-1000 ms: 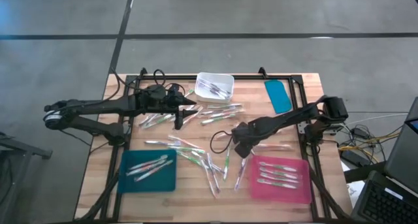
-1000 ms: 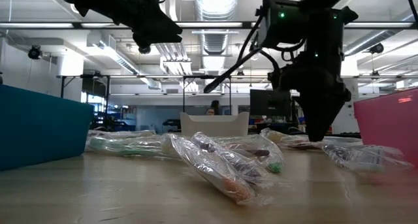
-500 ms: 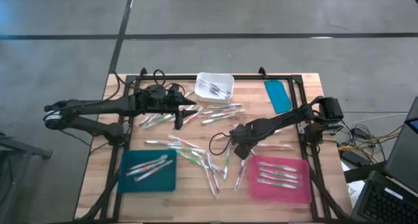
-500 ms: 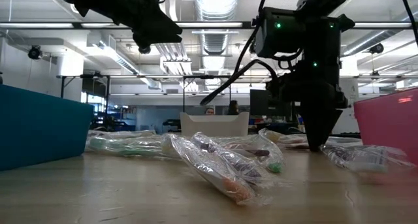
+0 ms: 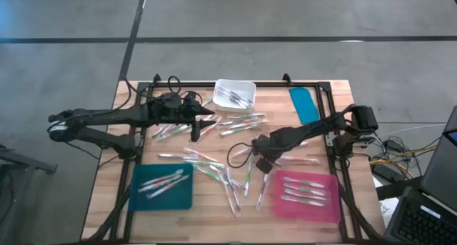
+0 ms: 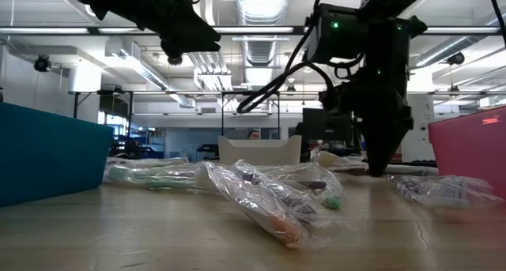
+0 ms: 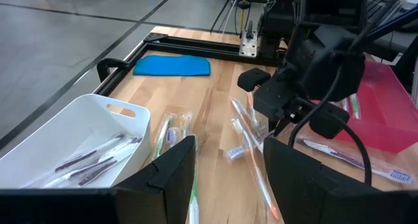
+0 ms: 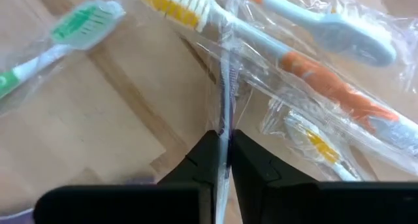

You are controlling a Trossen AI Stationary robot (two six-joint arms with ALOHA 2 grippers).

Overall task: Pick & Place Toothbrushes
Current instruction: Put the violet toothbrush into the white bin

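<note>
a slatted wooden counter (image 5: pixel 214 202) in a black frame stands on grey concrete floor (image 5: pixel 71 16). wrapped toothbrushes (image 5: pixel 228 175) scatter mid-counter. the right gripper (image 5: pixel 261 163) has its fingers (image 8: pixel 208 160) pinched on a toothbrush wrapper; the left gripper (image 5: pixel 195 133) hovers, fingers (image 7: pixel 171 168) apart, near the white bin (image 5: pixel 235 93).

Your two arms — matte black throughout, slim tubular links with blocky joint housings. Left gripper (image 7: pixel 225 178): two dark fingers tapering to narrow tips, seen from your left wrist view. Right gripper (image 8: pixel 222 162): narrow black fingers tapering to blunt tips. From the low view you'll note small green indicator lights on the right arm's wrist housing, with loose black cables looping off it — both arms carry similar cabling.
</note>
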